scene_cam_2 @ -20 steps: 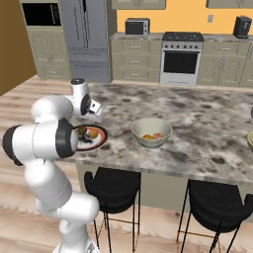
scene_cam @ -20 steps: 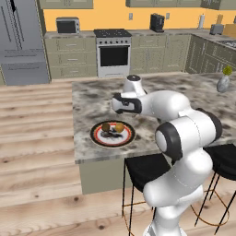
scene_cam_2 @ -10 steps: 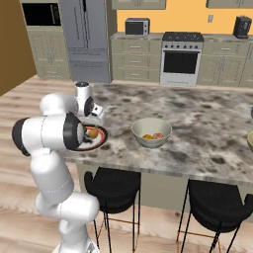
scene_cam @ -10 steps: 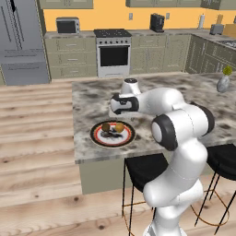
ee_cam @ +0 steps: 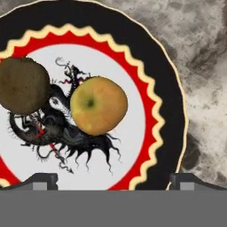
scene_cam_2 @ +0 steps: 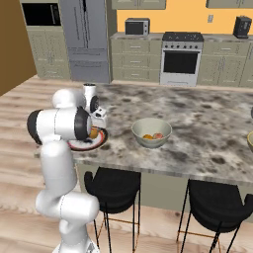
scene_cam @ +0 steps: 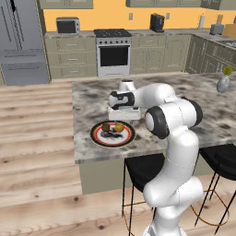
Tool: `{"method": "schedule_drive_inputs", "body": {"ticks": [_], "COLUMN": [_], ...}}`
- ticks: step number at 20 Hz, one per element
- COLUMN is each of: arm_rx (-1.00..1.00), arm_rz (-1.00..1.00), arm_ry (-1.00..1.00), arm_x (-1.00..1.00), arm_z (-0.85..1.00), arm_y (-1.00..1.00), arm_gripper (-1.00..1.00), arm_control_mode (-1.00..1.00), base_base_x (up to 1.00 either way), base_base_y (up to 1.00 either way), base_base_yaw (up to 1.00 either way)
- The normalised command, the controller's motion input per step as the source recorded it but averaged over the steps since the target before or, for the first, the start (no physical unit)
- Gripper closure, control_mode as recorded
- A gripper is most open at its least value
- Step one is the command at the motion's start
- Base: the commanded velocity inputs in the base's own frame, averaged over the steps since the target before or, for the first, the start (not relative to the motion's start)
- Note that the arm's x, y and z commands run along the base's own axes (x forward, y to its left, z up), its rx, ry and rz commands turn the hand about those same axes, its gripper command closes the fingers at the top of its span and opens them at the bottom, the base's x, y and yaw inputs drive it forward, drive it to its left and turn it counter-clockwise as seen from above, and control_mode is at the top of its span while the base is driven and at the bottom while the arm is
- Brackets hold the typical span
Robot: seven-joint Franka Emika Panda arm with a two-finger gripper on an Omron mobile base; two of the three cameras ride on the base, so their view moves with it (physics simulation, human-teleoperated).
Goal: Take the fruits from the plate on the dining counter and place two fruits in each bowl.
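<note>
Claw (ee_cam: pixel 113 179) poised above the plate (ee_cam: pixel 170 95), its jaws spread to their full width and holding nothing; both dark fingertips (ee_cam: pixel 39 179) rise at the lower edge of the hand view. Compared with a second ago, the arm has reached forward and lowered the hand a little toward the plate at centre left of the left base view, so that the hand now hangs directly over the fruit. This is judged to be the approach for the third pick: two fruits, one orange and one pinkish-red, already lie in the near bowl (scene_cam_2: pixel 151 132), centre of the right base view, while the yellow-orange fruit (ee_cam: pixel 98 105) and the dark brownish-green fruit (ee_cam: pixel 23 85) rest on the plate, close together but apart. The yellow-orange fruit sits near the middle of the hand view, roughly between the fingertips, and is the likelier target. In the right base view the arm hides most of the plate, and the second bowl (scene_cam_2: pixel 250 140) is cut off at the right edge. The plate's left part and the brownish-green fruit's left side run out of the hand view.
</note>
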Motion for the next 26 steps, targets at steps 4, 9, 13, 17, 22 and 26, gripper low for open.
{"method": "schedule_drive_inputs", "body": {"ticks": [4, 9, 13, 17, 22, 26], "arm_rx": [0.0, 0.0, 0.02, 0.03, 0.0, 0.0], "arm_rz": [0.06, 0.01, 0.0, 0.0, 0.0, 0.0], "arm_ry": [0.29, -0.06, -0.2, -0.28, -0.22, -0.03], "arm_x": [0.11, 0.01, -0.3, -0.31, 0.1, 0.22], "arm_z": [-0.07, -0.41, -0.31, -0.31, -0.38, -0.05], "arm_y": [0.0, 0.16, 0.03, 0.0, 0.0, 0.0], "arm_gripper": [-1.0, -1.0, -1.0, -1.0, -1.0, -1.0], "arm_control_mode": [-1.0, -1.0, -1.0, -1.0, -1.0, -1.0], "base_base_x": [0.0, 0.0, 0.0, 0.0, 0.0, 0.0], "base_base_y": [0.0, 0.0, 0.0, 0.0, 0.0, 0.0], "base_base_yaw": [0.0, 0.0, 0.0, 0.0, 0.0, 0.0]}}
